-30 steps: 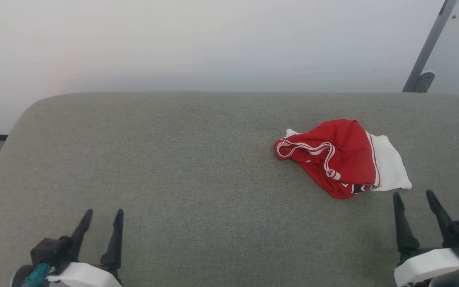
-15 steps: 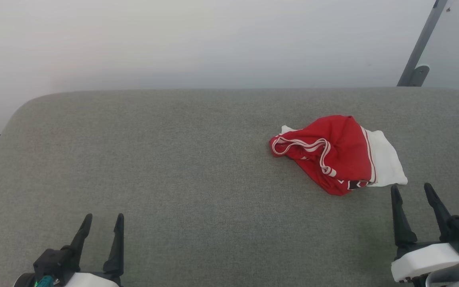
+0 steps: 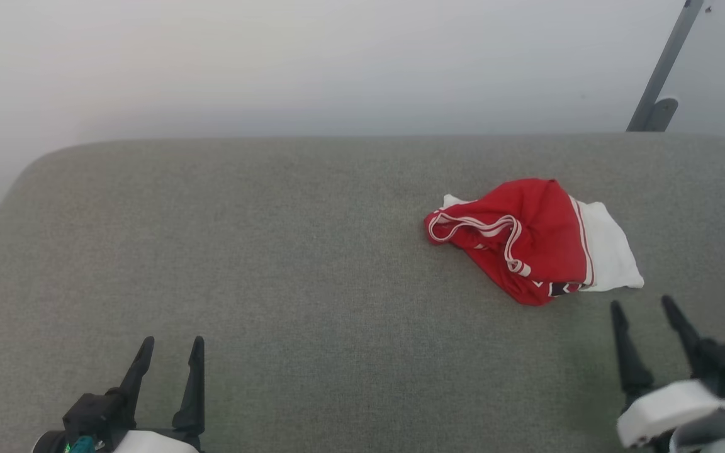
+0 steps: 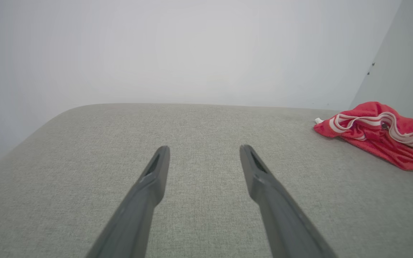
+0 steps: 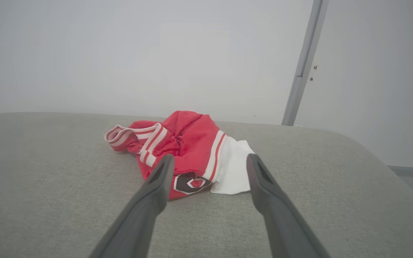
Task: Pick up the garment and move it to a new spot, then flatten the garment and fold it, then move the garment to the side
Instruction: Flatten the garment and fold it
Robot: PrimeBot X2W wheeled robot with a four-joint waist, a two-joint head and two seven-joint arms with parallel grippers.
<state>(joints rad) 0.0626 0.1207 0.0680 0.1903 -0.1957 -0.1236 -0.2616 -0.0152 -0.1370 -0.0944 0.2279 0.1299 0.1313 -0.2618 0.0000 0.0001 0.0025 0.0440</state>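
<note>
Well to the left of the garment (image 3: 539,242), the left tool (image 3: 172,343) hangs wide open and empty over the grey tabletop (image 3: 306,251). The garment lies crumpled, its long axis running left to right. The right tool (image 3: 642,304), also spread and empty, sits just beside the garment's near right corner, so the right arm is nearer.

You can read no word, number or brand here. The only lettering is a scrap of black, white-outlined print (image 5: 191,182) on the garment (image 3: 539,242), at its crumpled near edge next to the white fabric. The cloth folds over most of it, so you cannot make out any letter or digit.
</note>
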